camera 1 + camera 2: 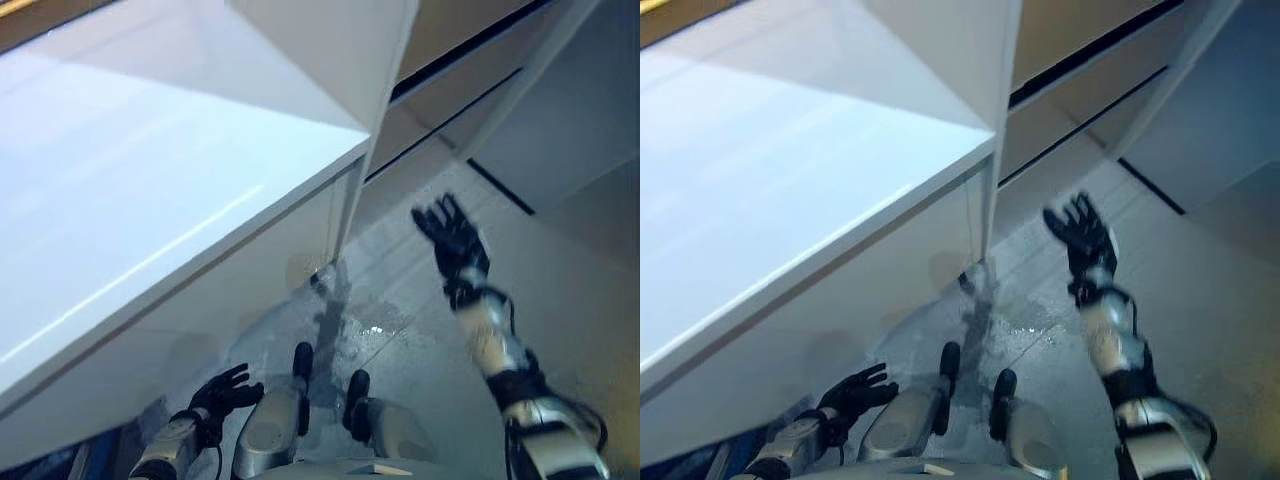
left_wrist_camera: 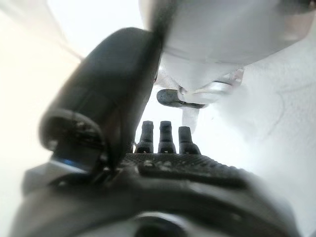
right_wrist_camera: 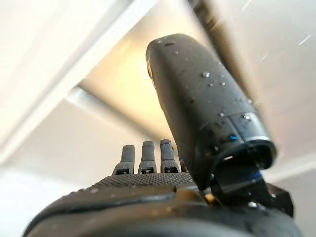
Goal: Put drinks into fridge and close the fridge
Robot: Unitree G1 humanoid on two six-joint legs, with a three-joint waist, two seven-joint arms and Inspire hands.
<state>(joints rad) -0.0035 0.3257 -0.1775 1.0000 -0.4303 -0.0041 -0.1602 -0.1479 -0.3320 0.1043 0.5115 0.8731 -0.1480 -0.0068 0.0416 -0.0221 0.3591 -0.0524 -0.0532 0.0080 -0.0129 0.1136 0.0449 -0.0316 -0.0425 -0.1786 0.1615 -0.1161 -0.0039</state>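
Note:
A big white counter [image 1: 150, 180] fills the left of the eye views; I see its flat top and its front corner edge [image 1: 350, 210]. No drink shows in any view. My right hand [image 1: 455, 245] is raised to the right of that corner, apart from it, fingers spread and empty. In its wrist view the right hand [image 3: 148, 177] has straight fingers and water drops on the thumb. My left hand [image 1: 225, 390] hangs low beside the counter's white side with relaxed fingers. The left hand [image 2: 168, 165] holds nothing in its own wrist view.
Beige cabinet fronts [image 1: 470, 60] with dark gaps run behind the counter. A pale panel [image 1: 580, 120] stands at the right. The grey floor [image 1: 420, 360] has a shiny wet patch [image 1: 375, 330] near the counter's foot.

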